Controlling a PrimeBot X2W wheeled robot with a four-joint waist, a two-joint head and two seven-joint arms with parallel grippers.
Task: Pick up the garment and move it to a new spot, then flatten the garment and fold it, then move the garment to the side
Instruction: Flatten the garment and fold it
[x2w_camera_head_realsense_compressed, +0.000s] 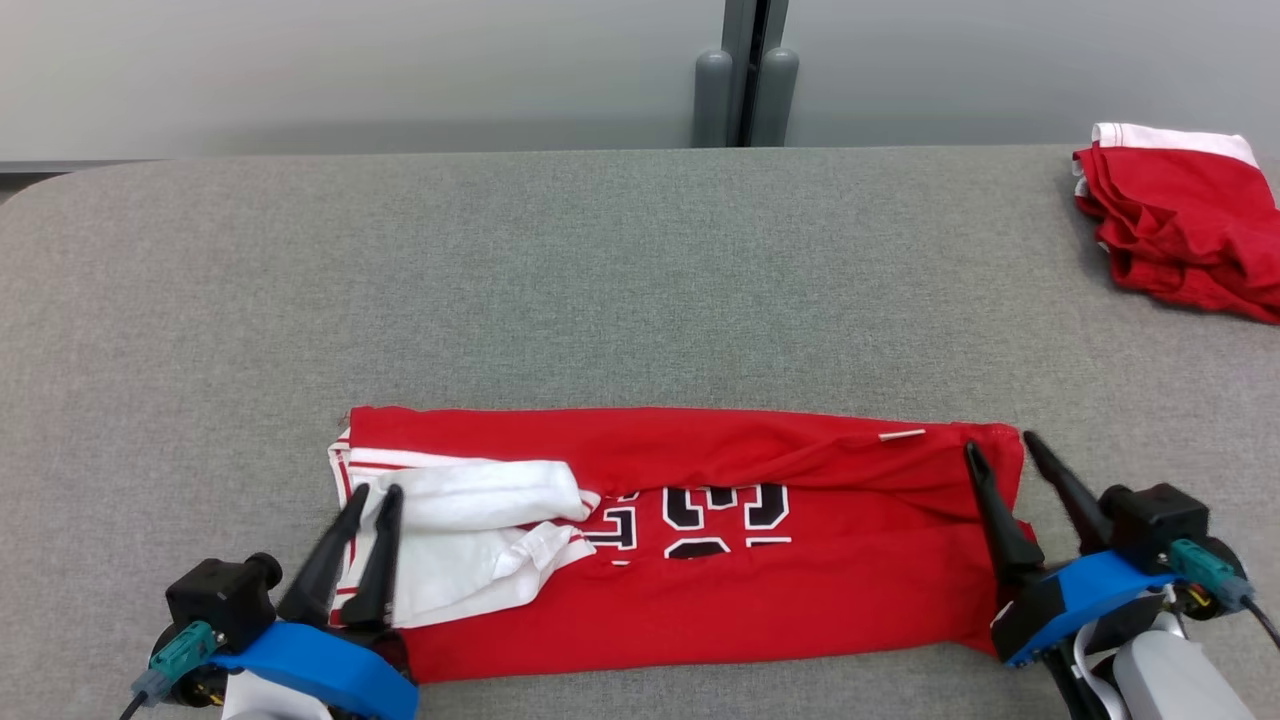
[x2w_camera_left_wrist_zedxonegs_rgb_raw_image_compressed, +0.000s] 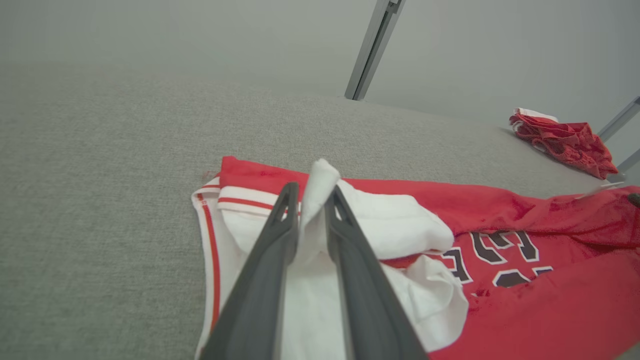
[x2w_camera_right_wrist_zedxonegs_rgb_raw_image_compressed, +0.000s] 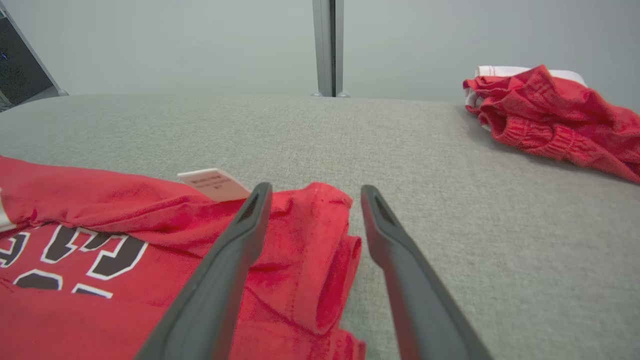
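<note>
The left pincer (x2w_camera_head_realsense_compressed: 377, 491) pinches the garment (x2w_camera_head_realsense_compressed: 800, 580); right pincer (x2w_camera_head_realsense_compressed: 1000, 444) gapes.

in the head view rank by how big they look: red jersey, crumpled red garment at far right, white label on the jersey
1. red jersey
2. crumpled red garment, farther off and cropped, true size unsure
3. white label
</note>
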